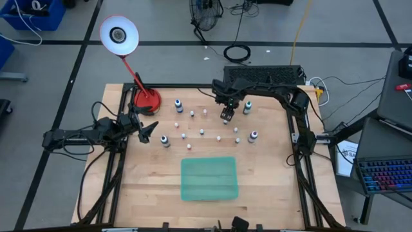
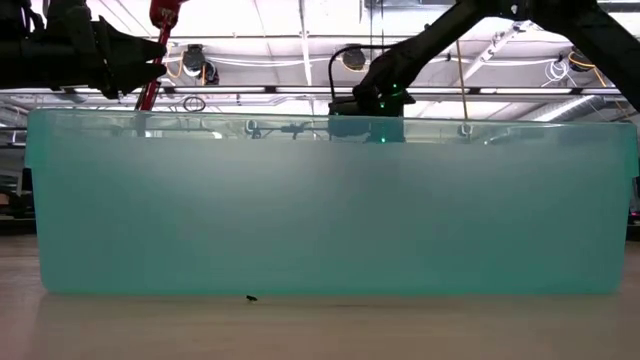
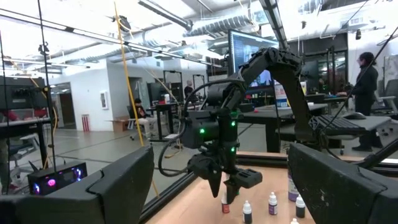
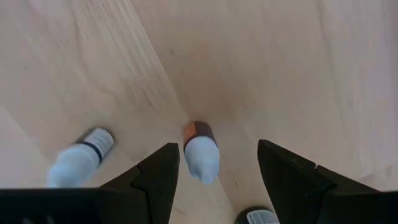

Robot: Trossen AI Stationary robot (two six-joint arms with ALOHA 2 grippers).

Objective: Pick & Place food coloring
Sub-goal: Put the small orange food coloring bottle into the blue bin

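Observation:
Several tiny white-capped food coloring bottles (image 1: 201, 131) stand scattered on the wooden table (image 1: 270, 187), around its middle. My right gripper (image 1: 226, 117) hangs over them, pointing down and open. One small bottle with an orange-brown body (image 4: 200, 152) stands on the table between its fingers, clear of both. Another small bottle (image 4: 81, 158) stands just outside one finger, and a third (image 4: 258, 216) near the other. The left wrist view shows the right gripper (image 3: 229, 186) low above the bottles (image 3: 247, 211). My left gripper (image 1: 145, 131) waits open at the table's left edge.
Larger dark bottles stand around the small ones: a blue one (image 1: 178, 105), a green one (image 1: 247, 107), and two more (image 1: 253, 136) (image 1: 165, 140). A teal bin (image 1: 209, 178) sits toward the near edge. A red lamp (image 1: 147, 100) stands at the far left.

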